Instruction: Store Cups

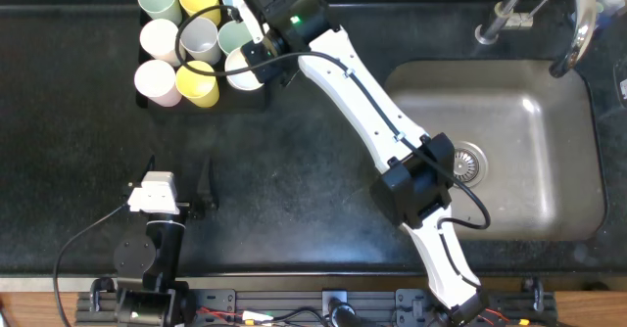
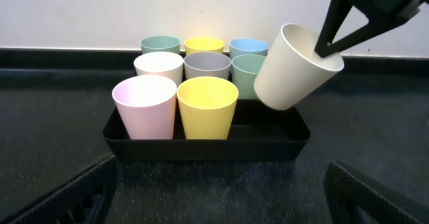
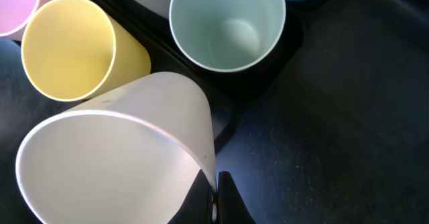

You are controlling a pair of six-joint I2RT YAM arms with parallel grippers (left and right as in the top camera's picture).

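Overhead looks down; left wrist far, right wrist near tray [image 2: 201, 149].

worktop [image 1: 294, 170]: black, finely speckled, spans the top view from left edge to right edge. black rectangular tray [image 2: 201, 147] sits flat on it in the upper left of the top view, close to the back edge under the pale wall [image 2: 80, 16]. steel sink [image 1: 529, 185] is set into the worktop at right, with the drain [image 1: 468, 163] toward its left side. tap fittings [image 1: 505, 19] stand behind the sink, upper right. tray and sink are well apart.
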